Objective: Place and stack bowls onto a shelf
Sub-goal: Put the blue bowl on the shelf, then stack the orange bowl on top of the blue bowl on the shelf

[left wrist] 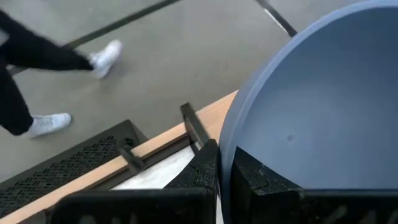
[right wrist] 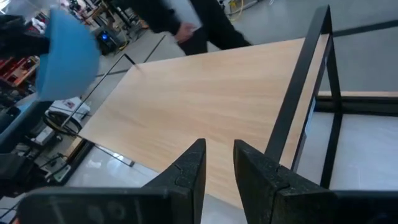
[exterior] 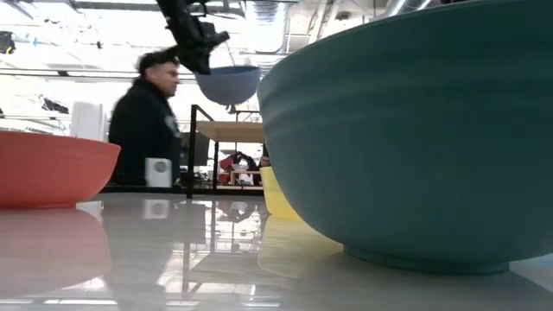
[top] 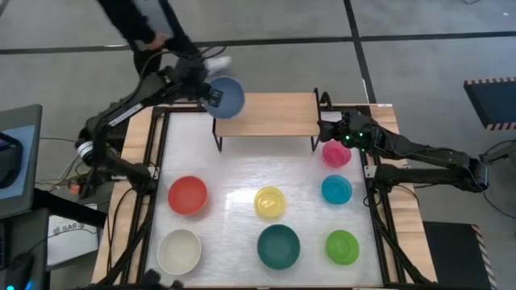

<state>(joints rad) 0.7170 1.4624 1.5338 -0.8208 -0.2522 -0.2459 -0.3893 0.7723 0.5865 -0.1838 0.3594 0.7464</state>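
My left gripper point(top: 214, 95) is shut on a slate blue bowl point(top: 227, 95), which hangs above the left end of the shelf point(top: 274, 114), a light wood plank on thin black legs. In the low view the bowl point(exterior: 227, 84) hangs upright, well above the table. My right gripper point(top: 329, 127) stands open with nothing between its fingers, at the shelf's right end and above the pink bowl point(top: 336, 153). Red point(top: 187, 195), yellow point(top: 269, 202), cyan point(top: 336, 189), white point(top: 179, 251), dark teal point(top: 278, 246) and lime green point(top: 342, 246) bowls rest on the white table. My left gripper pinches the slate blue bowl's rim point(left wrist: 231, 149), one finger point(left wrist: 261, 180) inside the bowl and the other point(left wrist: 202, 174) outside its wall. The fingers slant down from the table's left side. The bowl is lifted clear, mouth up, above the shelf's left end.
A person in dark clothes point(top: 145, 24) walks just beyond the table's far left corner, also seen in the low view point(exterior: 147, 121). The shelf's black leg frame point(right wrist: 298, 93) stands right beside my right gripper. The shelf top point(right wrist: 205, 99) is bare wood.
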